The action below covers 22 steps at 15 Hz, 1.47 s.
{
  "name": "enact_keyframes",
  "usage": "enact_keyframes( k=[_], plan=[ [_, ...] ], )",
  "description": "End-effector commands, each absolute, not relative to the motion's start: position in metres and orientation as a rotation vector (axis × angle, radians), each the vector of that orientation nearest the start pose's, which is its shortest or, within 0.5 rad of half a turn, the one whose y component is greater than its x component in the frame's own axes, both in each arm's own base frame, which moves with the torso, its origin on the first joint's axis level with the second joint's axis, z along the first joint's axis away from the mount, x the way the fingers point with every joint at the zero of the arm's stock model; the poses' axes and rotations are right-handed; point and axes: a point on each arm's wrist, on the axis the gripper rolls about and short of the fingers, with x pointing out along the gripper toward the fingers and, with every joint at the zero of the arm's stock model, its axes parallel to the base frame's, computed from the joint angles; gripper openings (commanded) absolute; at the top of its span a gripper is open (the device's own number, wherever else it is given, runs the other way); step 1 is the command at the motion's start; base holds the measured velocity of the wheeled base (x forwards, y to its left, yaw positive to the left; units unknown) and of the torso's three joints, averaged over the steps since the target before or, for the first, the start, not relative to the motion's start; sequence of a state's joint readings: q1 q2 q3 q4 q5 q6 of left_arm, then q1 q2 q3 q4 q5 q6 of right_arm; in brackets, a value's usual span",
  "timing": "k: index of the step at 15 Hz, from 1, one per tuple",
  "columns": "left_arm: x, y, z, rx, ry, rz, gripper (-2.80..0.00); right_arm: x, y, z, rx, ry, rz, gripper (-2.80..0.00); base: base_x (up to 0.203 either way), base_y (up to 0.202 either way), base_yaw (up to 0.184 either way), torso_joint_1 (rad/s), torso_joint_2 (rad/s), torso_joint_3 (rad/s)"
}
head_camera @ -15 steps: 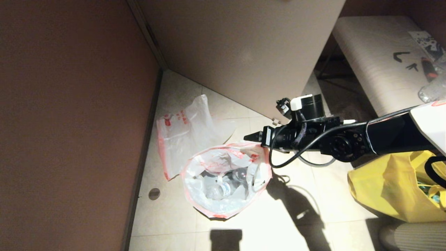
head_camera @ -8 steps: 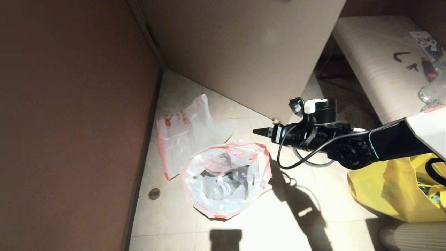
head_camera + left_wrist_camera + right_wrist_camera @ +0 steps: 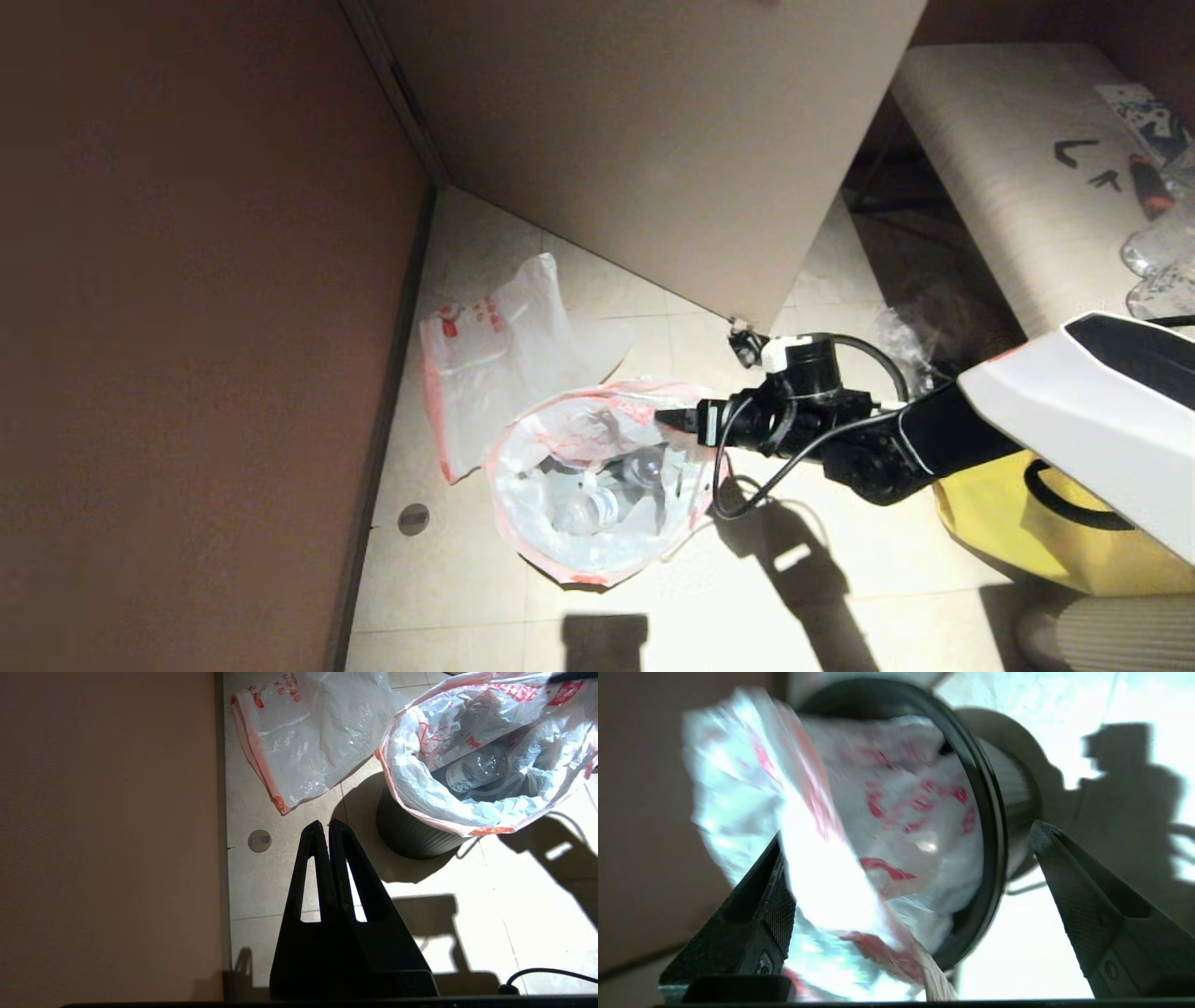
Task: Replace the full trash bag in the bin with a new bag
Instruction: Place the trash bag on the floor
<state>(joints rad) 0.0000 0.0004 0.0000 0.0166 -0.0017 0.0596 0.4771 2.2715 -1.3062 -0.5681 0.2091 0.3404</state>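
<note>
We've swung our right pincer (image 3: 665, 417) back down to the rim of the full trash bag (image 3: 597, 485), jaws now spread wide and empty, the bag still seated in the bin (image 3: 411, 833) on the floor, so we're likely lining up a fresh grab.

- We see the bin (image 3: 411, 833) as a dark lower wall and a bare arc of rim — the full trash bag (image 3: 597, 485) is pulled off its rim there.
- In the right wrist view the bag film is blurred.
- The yellow tote (image 3: 1018, 541) is half hidden behind the right arm's white shell — we cannot read its contents.
</note>
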Motion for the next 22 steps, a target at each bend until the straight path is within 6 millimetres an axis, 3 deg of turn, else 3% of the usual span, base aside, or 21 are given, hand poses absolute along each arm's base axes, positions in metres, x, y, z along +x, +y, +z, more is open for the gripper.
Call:
enact_keyframes(
  k=[1,2,7,12,16,20,22],
  plan=[
    [-0.022,0.000,0.072,0.060,0.023,-0.002,-2.80,0.396,0.223,0.060,0.195,0.549,0.592,-1.04,0.000,0.000,0.000,0.000,0.00,0.000],
    [-0.022,0.000,0.072,0.060,0.023,-0.002,-2.80,0.395,0.230,0.054,0.159,0.542,0.583,-2.80,0.000,0.000,0.000,0.000,0.00,0.000],
    [-0.022,0.000,0.072,0.060,0.023,-0.002,-2.80,0.388,0.238,0.066,0.172,0.513,0.591,-2.80,0.000,0.000,0.000,0.000,0.00,0.000],
    [-0.022,0.000,0.072,0.060,0.023,-0.002,-2.80,0.372,0.242,0.090,0.434,0.700,0.741,-2.80,0.000,0.000,0.000,0.000,0.00,0.000],
    [-0.022,0.000,0.072,0.060,0.023,-0.002,-2.80,0.348,0.234,0.159,0.682,0.761,0.923,-2.80,0.000,0.000,0.000,0.000,0.00,0.000],
    [-0.022,0.000,0.072,0.060,0.023,-0.002,-2.80,0.310,0.213,0.241,0.759,0.629,1.034,-2.80,0.000,0.000,0.000,0.000,0.00,0.000],
    [-0.022,0.000,0.072,0.060,0.023,-0.002,-2.80,0.288,0.196,0.273,0.751,0.523,1.052,-2.80,0.000,0.000,0.000,0.000,0.00,0.000]
  ],
)
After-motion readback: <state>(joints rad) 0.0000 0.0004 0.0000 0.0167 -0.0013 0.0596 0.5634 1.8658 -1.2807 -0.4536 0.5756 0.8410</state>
